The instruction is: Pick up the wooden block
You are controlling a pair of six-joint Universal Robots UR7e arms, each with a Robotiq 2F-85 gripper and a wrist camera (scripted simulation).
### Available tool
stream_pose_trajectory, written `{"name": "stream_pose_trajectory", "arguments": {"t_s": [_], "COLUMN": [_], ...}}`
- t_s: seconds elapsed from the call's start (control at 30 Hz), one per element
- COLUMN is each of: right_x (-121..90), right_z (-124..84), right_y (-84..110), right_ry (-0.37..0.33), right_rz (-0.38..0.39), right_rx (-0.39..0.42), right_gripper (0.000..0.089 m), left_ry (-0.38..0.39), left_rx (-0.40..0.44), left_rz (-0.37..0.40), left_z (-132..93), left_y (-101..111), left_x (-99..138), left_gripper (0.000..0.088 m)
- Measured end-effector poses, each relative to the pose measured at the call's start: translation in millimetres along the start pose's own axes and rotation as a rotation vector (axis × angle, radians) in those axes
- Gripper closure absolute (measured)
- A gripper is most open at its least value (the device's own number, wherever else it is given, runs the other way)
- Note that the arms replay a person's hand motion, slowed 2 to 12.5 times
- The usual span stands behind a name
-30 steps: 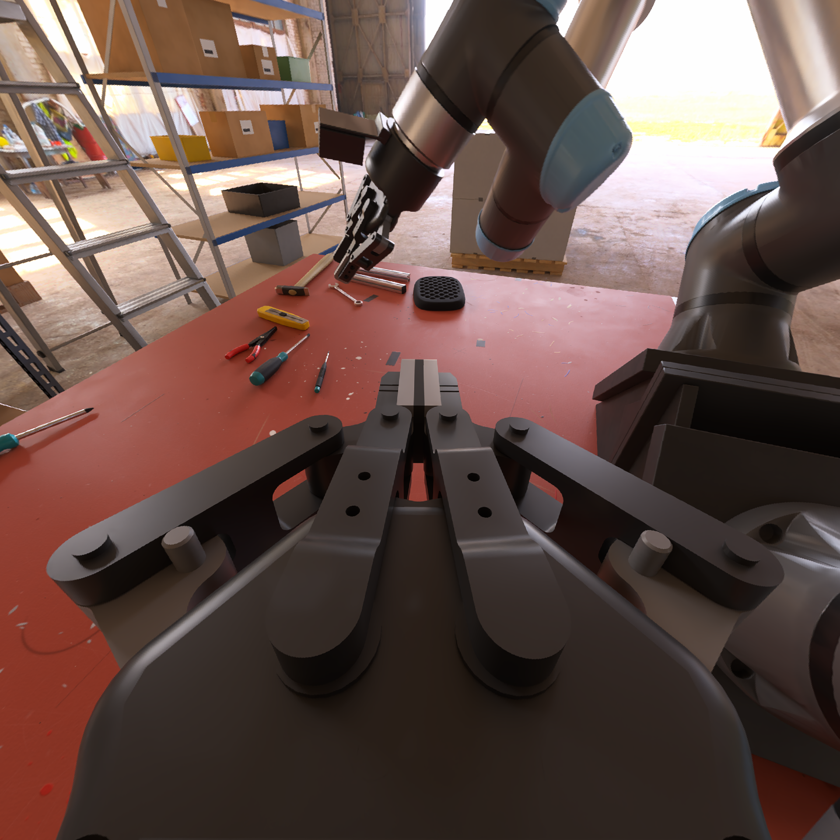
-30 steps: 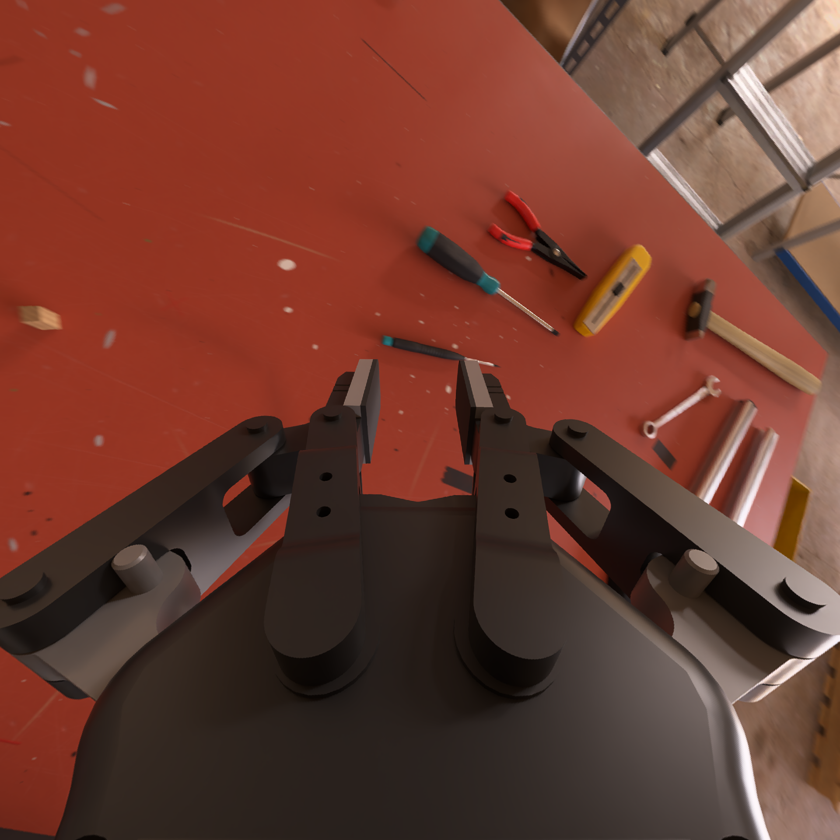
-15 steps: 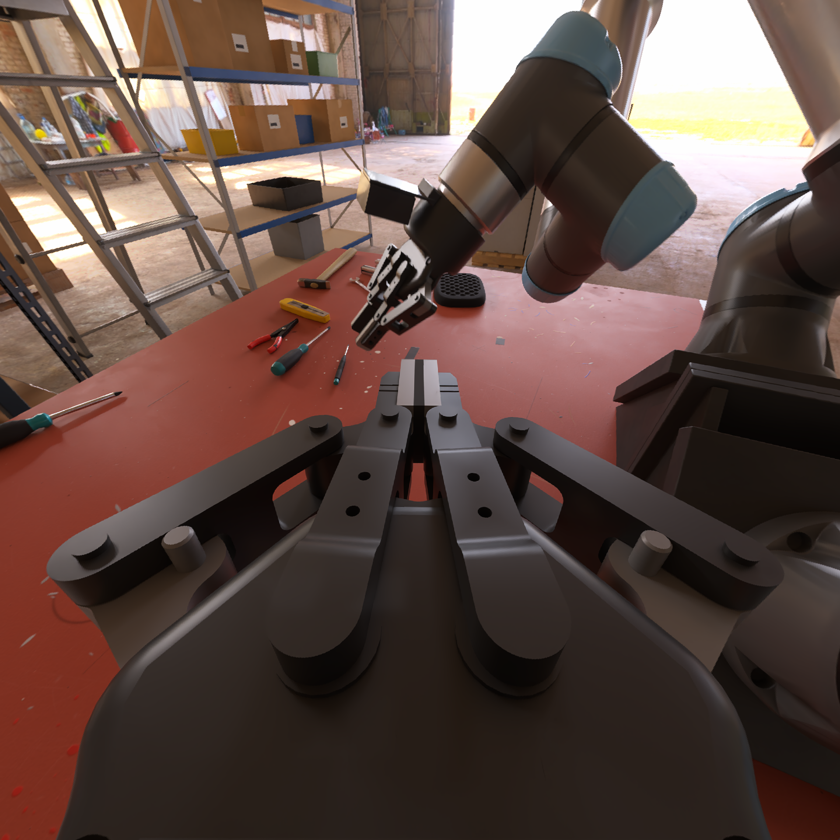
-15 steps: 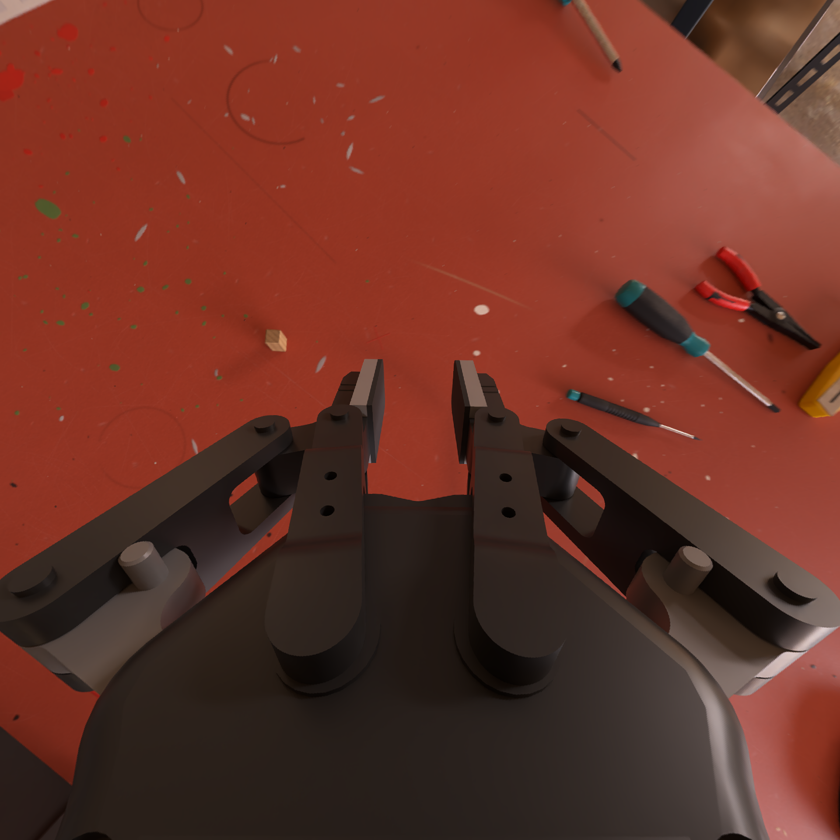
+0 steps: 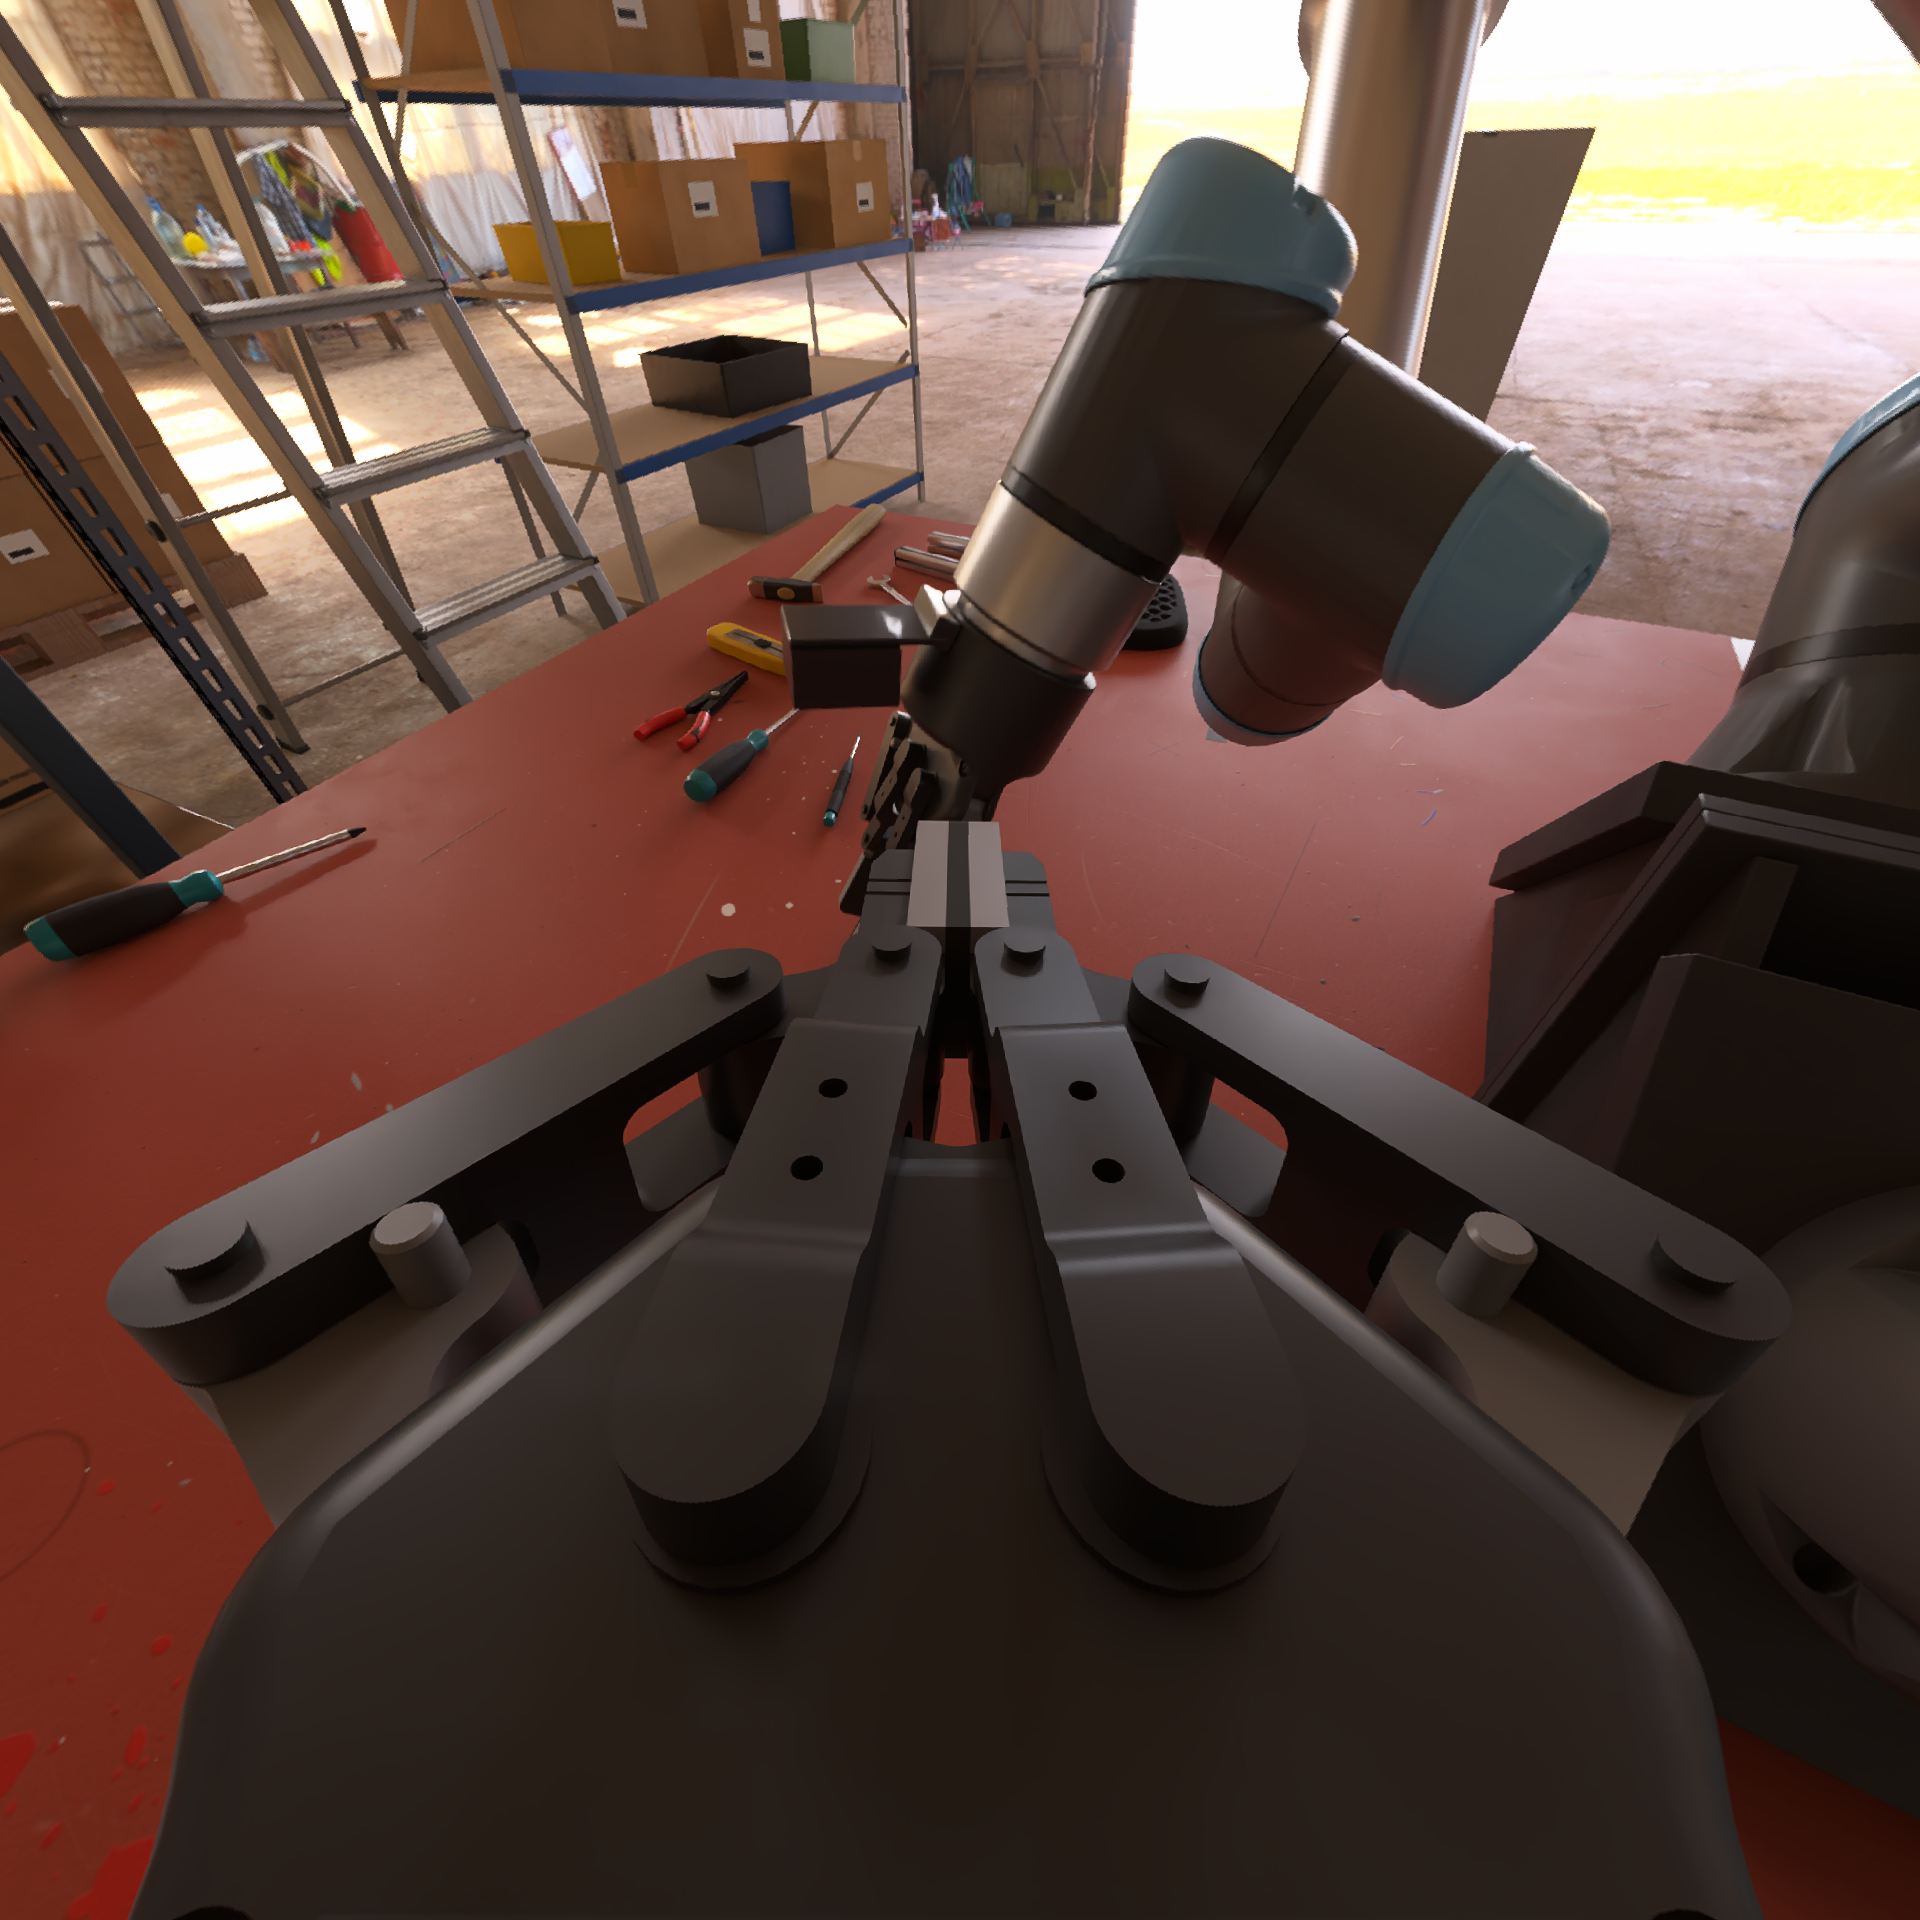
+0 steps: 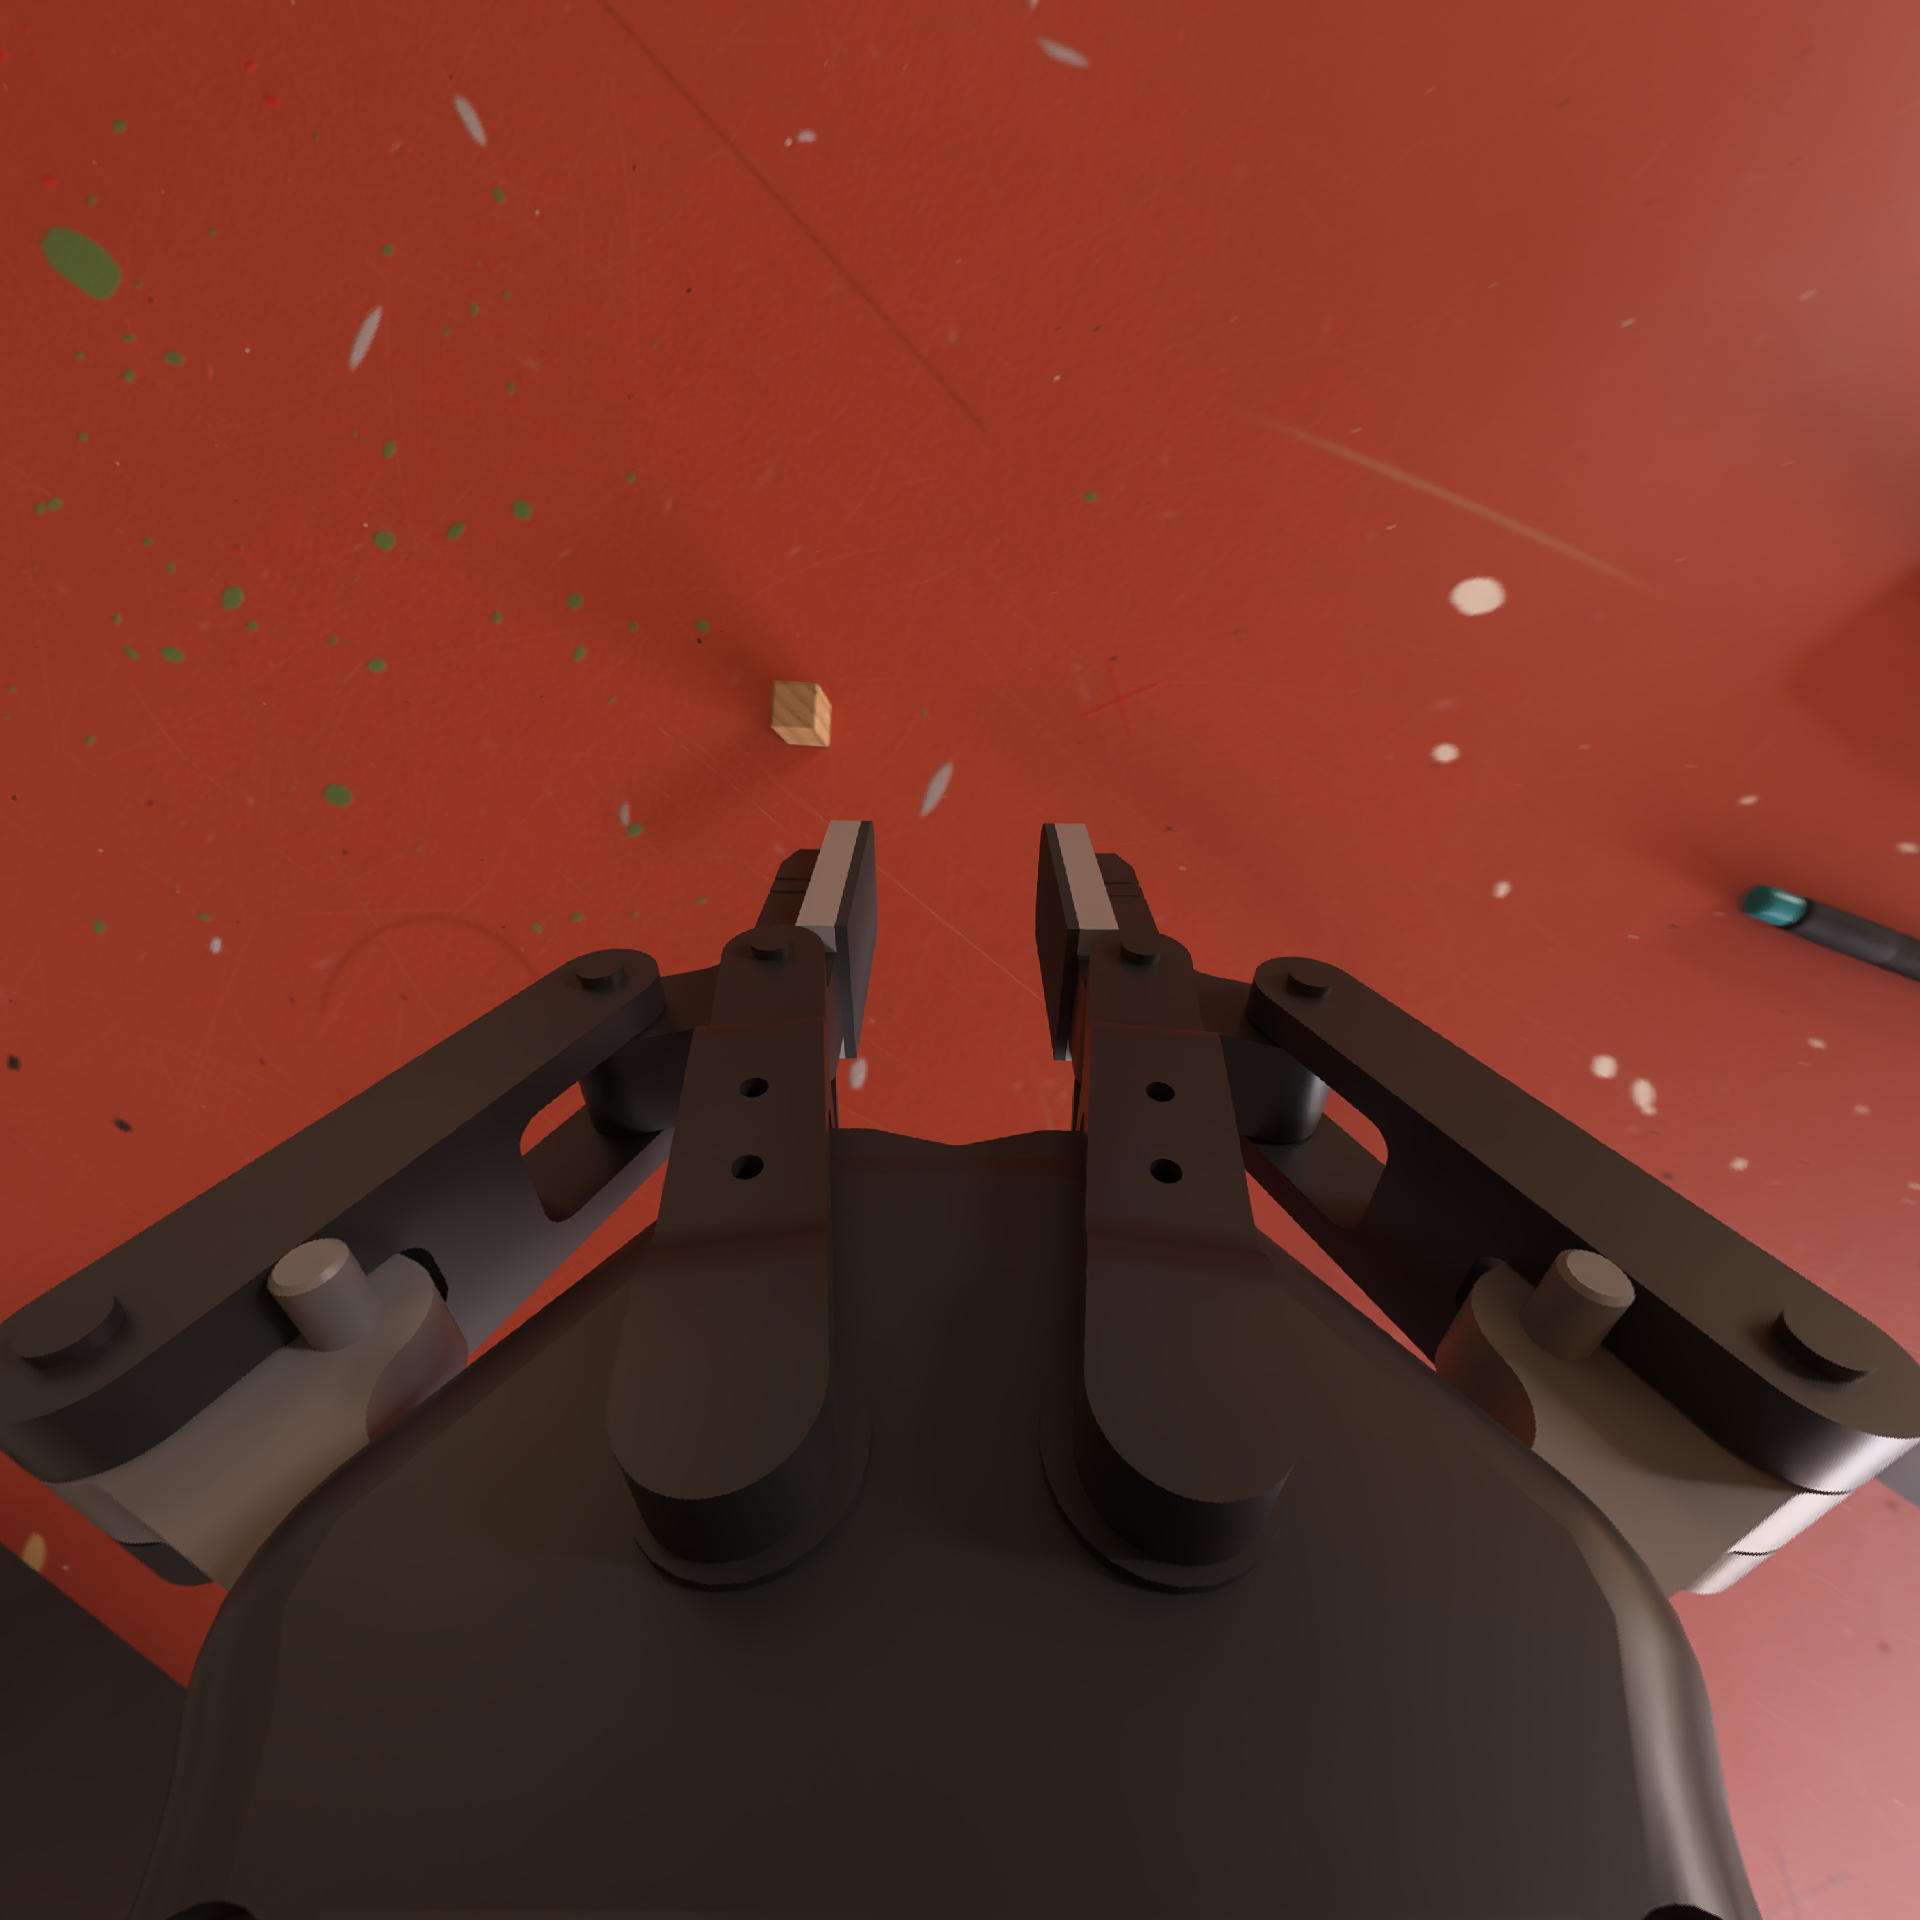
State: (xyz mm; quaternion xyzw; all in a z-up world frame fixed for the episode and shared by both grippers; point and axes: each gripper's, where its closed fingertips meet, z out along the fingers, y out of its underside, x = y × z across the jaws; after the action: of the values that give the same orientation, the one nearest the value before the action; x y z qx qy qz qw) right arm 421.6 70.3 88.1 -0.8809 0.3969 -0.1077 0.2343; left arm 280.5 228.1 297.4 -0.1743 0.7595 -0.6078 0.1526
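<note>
A small wooden block lies on the red table in the right wrist view, just ahead of my left fingertip and a little left of centre. My right gripper is open and empty, above the table and short of the block. My left gripper is shut and empty, hovering over the table. The right arm shows in the left wrist view, its gripper pointing down just beyond my left fingertips. The block is hidden in the left wrist view.
Tools lie at the far left of the table: a teal-handled screwdriver, red pliers, a yellow knife, a hammer, another screwdriver. A small screwdriver lies right of my right gripper. Shelves and a ladder stand beyond.
My right gripper has swung from the tools toward me across the table and come lower, so the block has moved from far left to just ahead of the fingertips. The left gripper stays shut.
</note>
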Motion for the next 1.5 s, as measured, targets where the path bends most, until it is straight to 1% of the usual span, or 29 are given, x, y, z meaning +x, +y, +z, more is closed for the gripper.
{"name": "stream_pose_trajectory", "arguments": {"t_s": [0.2,0.37,0.47,0.77,0.97,1.1,1.27,1.4,1.5], "right_x": [-19,-36,-43,-48,-46,-46,-44,-44,-44], "right_z": [26,40,48,69,81,87,89,90,90], "right_y": [2.0,0.2,-1.8,-7.8,-4.2,-3.5,-6.5,-4.4,-4.7], "right_ry": [-0.069,-0.126,-0.139,-0.135,-0.108,-0.102,-0.092,-0.084,-0.078], "right_rz": [0.038,0.061,0.067,0.1,0.114,0.112,0.113,0.101,0.085], "right_rx": [-0.048,-0.071,-0.083,-0.121,-0.17,-0.178,-0.161,-0.177,-0.18], "right_gripper": [0.0621,0.0625,0.0625,0.062,0.0608,0.0608,0.0681,0.0773,0.0771], "left_ry": [0.0,0.014,0.025,0.046,0.044,0.038,0.032,0.025,0.019], "left_rx": [-0.02,-0.038,-0.05,-0.068,-0.057,-0.045,-0.035,-0.024,-0.014], "left_rz": [0.011,0.022,0.03,0.041,0.043,0.046,0.046,0.045,0.043], "left_z": [4,8,10,13,12,10,6,2,-1], "left_y": [3,5,6,9,7,4,2,0,-2], "left_x": [3,9,12,19,20,19,18,16,14], "left_gripper": [0.0882,0.0882,0.0882,0.0882,0.0882,0.0882,0.0882,0.0882,0.0882]}}
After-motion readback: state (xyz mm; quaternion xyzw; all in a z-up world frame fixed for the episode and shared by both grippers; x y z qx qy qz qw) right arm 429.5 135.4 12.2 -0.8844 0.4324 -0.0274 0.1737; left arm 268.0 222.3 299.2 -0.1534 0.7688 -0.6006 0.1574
